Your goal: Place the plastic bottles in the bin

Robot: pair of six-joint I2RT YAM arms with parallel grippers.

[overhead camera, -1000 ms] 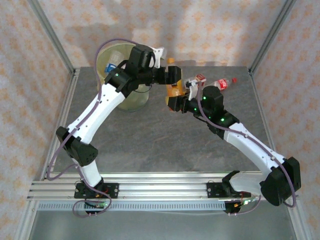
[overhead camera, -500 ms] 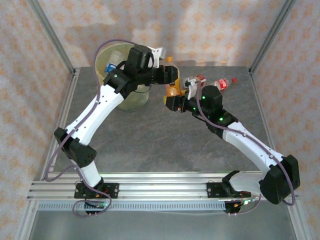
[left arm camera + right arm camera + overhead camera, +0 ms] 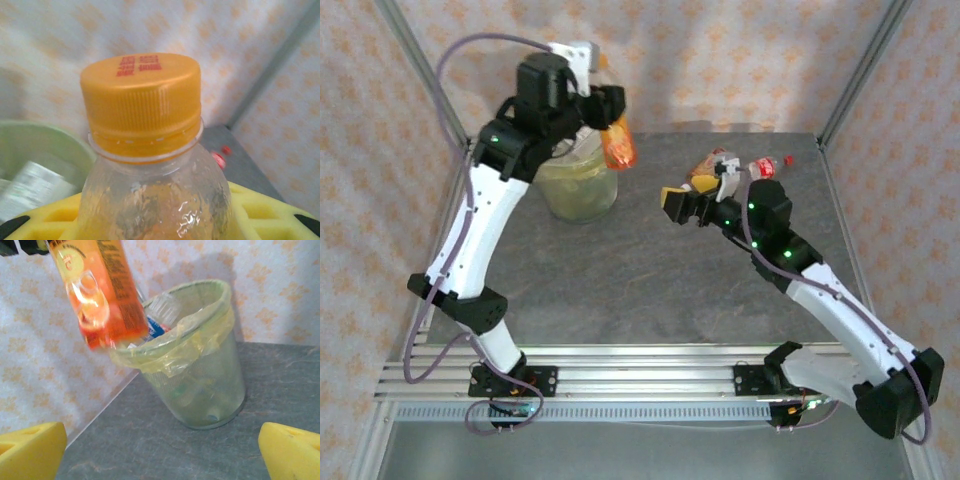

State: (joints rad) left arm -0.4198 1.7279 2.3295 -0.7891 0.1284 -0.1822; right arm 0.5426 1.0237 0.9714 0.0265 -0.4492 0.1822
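Observation:
My left gripper (image 3: 608, 118) is shut on an orange-filled plastic bottle (image 3: 619, 146) and holds it in the air just right of the bin's rim. In the left wrist view its orange cap (image 3: 142, 97) points up, with the clear shoulder between the yellow pads (image 3: 272, 212). The bin (image 3: 578, 186), lined with a yellow-green bag, holds several bottles (image 3: 159, 326). My right gripper (image 3: 682, 205) stands open and empty high over the table, right of the bin (image 3: 200, 375); its yellow fingertips (image 3: 30, 450) are wide apart. The held bottle (image 3: 100, 295) hangs above them.
Two more bottles lie at the back right of the table: a yellow-orange one (image 3: 708, 168) and a red-labelled one with a red cap (image 3: 767, 167). Metal frame posts (image 3: 420, 70) stand at the back corners. The grey tabletop (image 3: 640, 280) stretches in front of the arms.
My left gripper closed on the orange bottle and carried it up and left toward the bin. My right gripper let go of it, opened wide and drew back to the right.

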